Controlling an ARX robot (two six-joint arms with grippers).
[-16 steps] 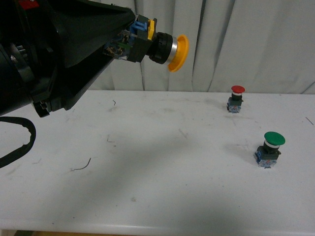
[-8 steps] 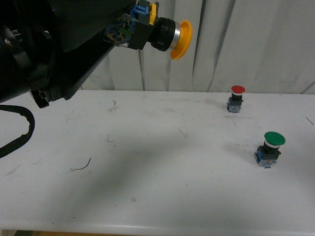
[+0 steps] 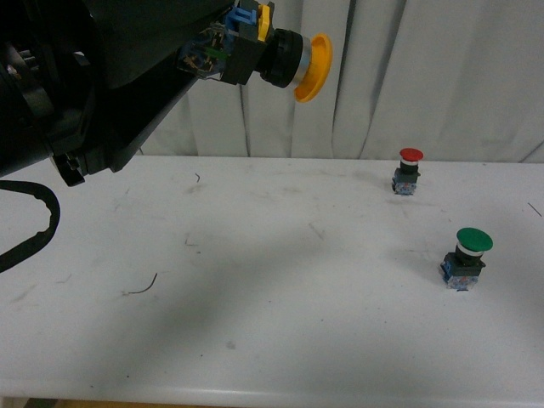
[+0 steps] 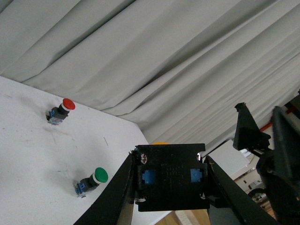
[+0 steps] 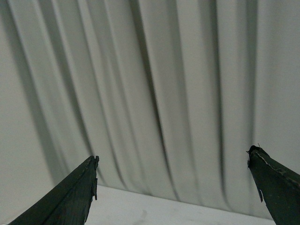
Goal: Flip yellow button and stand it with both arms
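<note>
My left gripper (image 3: 217,55) is shut on the yellow button (image 3: 285,61) and holds it high above the table at the upper left of the front view. The button lies sideways, its yellow cap pointing right and its dark, blue-trimmed block between the jaws. In the left wrist view the block's black back (image 4: 171,177) fills the space between the jaws of the left gripper (image 4: 169,185), with a sliver of yellow cap above it. My right gripper (image 5: 173,157) is open and empty, facing the curtain; it is out of the front view.
A red-capped button (image 3: 408,171) stands upright at the back right of the white table (image 3: 272,340). A larger green-capped button (image 3: 466,257) stands nearer on the right. Both show in the left wrist view, red (image 4: 60,110) and green (image 4: 93,181). A grey curtain (image 3: 425,76) hangs behind.
Over the last second my left gripper has lifted the yellow button slightly up and to the right. In the last half second nothing has moved.
</note>
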